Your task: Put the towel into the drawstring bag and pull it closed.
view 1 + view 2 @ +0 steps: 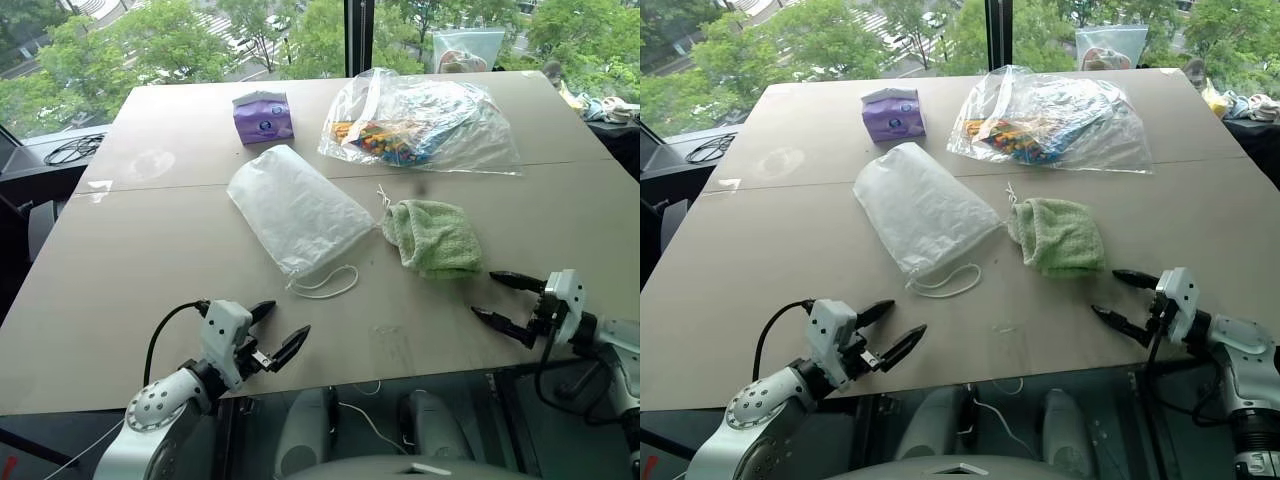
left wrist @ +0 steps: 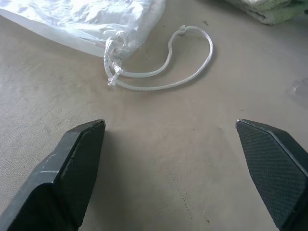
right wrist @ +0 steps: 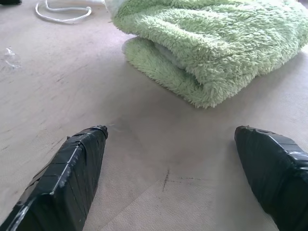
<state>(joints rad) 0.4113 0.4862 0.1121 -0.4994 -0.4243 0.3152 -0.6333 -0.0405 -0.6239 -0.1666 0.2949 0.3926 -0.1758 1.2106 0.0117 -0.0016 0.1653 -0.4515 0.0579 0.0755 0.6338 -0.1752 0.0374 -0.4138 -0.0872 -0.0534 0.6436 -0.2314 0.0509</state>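
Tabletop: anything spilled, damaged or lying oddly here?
Nothing stands out. The drawstring bag lies flat with its cord looped loose, the towel sits folded beside it, and the purple packet and clear plastic bag rest intact farther back.

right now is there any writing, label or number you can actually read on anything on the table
No text can be read.
purple packet: a round dark blue mark on its front, with print too small and blurred to read.
clear plastic bag: colourful items inside; no lettering can be made out.
drawstring bag: plain white, no print.
towel: plain green, no tag or label seen.
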